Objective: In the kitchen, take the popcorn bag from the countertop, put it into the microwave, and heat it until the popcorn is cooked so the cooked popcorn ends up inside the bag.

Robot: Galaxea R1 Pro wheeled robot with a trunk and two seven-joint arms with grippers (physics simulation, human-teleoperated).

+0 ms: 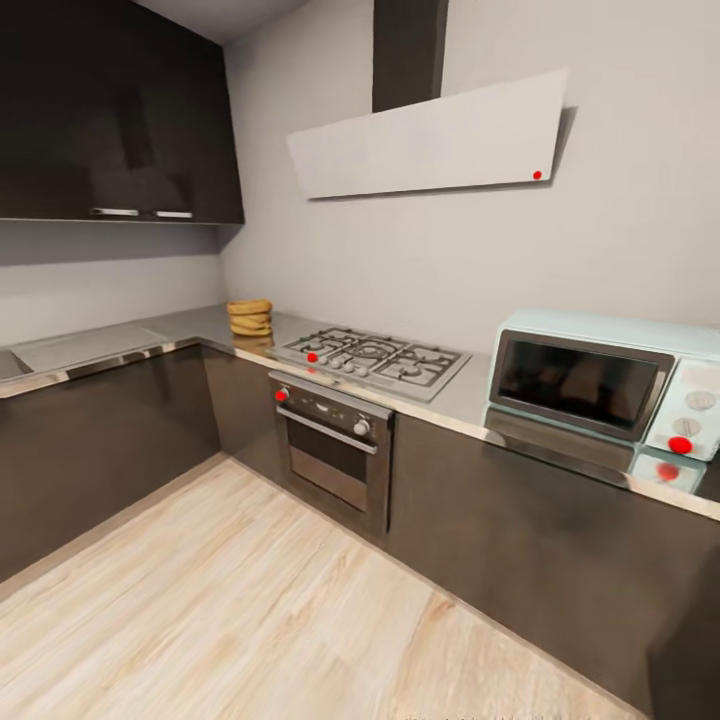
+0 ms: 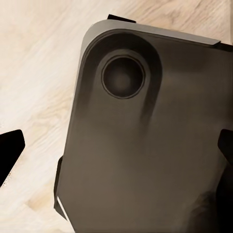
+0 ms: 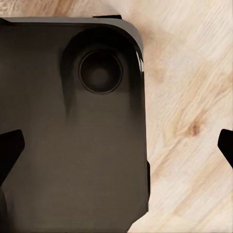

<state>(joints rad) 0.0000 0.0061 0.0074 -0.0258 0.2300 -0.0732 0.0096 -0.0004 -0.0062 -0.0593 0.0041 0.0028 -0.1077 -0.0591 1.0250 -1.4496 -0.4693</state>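
The popcorn bag (image 1: 249, 317), a squat mustard-tan sack, stands on the grey countertop (image 1: 190, 324) in the far corner, left of the hob. On the same countertop at the right sits the mint-blue microwave (image 1: 585, 384), its dark glass door shut and its round buttons on the white side panel. My left gripper (image 2: 116, 149) hangs open over my own dark base (image 2: 145, 160) and the wood floor. My right gripper (image 3: 116, 147) is also open above the base, nothing between its fingers. Both are far from the bag and the microwave.
A steel gas hob (image 1: 375, 358) lies between bag and microwave, with a dark oven (image 1: 335, 445) under it and a white hood (image 1: 430, 140) above. Dark upper cabinets (image 1: 110, 110) hang at the left. Light wood floor (image 1: 250, 600) stretches up to the L-shaped cabinet fronts.
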